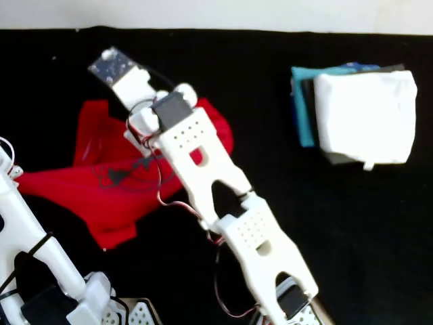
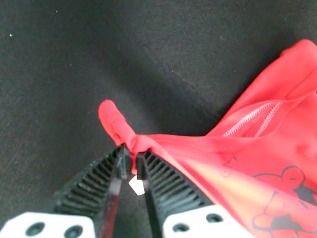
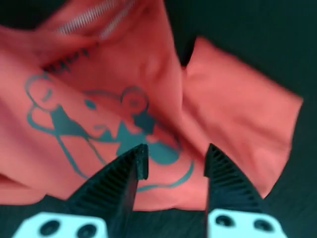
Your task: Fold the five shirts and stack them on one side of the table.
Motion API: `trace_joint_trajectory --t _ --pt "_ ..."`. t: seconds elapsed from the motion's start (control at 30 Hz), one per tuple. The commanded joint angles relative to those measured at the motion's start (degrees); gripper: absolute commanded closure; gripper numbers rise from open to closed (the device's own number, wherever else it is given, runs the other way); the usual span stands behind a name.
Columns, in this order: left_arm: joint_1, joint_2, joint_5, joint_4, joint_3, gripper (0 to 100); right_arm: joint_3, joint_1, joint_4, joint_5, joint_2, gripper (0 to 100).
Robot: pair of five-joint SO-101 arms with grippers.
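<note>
A crumpled red shirt (image 1: 108, 186) with a dark cartoon print lies on the black table at the left. My left gripper (image 2: 130, 161) is shut on one bunched corner of the red shirt (image 2: 237, 158), low over the cloth; in the high view the left gripper (image 1: 9, 169) is out of sight, with only the left arm showing along the left edge. My right gripper (image 3: 176, 158) hangs open just above the print on the red shirt (image 3: 99, 74) with nothing between its fingers. From above, the right gripper (image 1: 141, 139) is over the shirt's middle.
A stack of folded shirts (image 1: 365, 115), white on top with teal (image 1: 301, 112) and dark edges showing beneath, sits at the back right. Bare black tablecloth (image 1: 270, 101) separates it from the red shirt. The right arm (image 1: 230, 203) crosses the table's middle diagonally.
</note>
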Motion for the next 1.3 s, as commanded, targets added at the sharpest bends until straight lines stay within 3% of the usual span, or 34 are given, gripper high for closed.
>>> trace_joint_trajectory --t 0.0,0.07,0.33,0.53,0.67,0.77,1.03,1.13,1.27 --pt "-0.48 -0.57 -0.35 -1.49 -0.22 99 6.9 -1.54 0.75 -3.34 -0.84 70.1" --pt "-0.48 -0.57 -0.35 -1.49 -0.22 99 10.24 -2.07 0.75 -4.48 -0.84 65.2" --pt "-0.48 -0.57 -0.35 -1.23 -0.13 99 22.64 -4.18 -0.48 -4.31 0.13 64.9" --pt "-0.22 -0.66 -0.35 0.26 -0.13 99 24.13 1.8 -7.43 -4.31 6.73 65.0" --pt "1.8 -0.66 -0.35 5.01 -0.04 99 23.08 7.25 -8.57 -4.31 9.36 80.2" --pt "5.49 -0.66 -0.35 10.29 -0.04 99 19.65 11.21 -9.01 -4.31 9.19 99.0" --pt "15.96 -1.1 -0.18 16.53 -0.22 99 -11.56 20.7 -0.92 -4.22 9.1 99.1" --pt "18.15 -1.1 -0.09 17.14 -1.89 99 -24.66 23.69 0.57 2.2 9.01 99.2" --pt "21.41 -1.19 0.88 23.74 -7.69 99 -22.64 28.0 0.66 8.7 3.03 99.2"
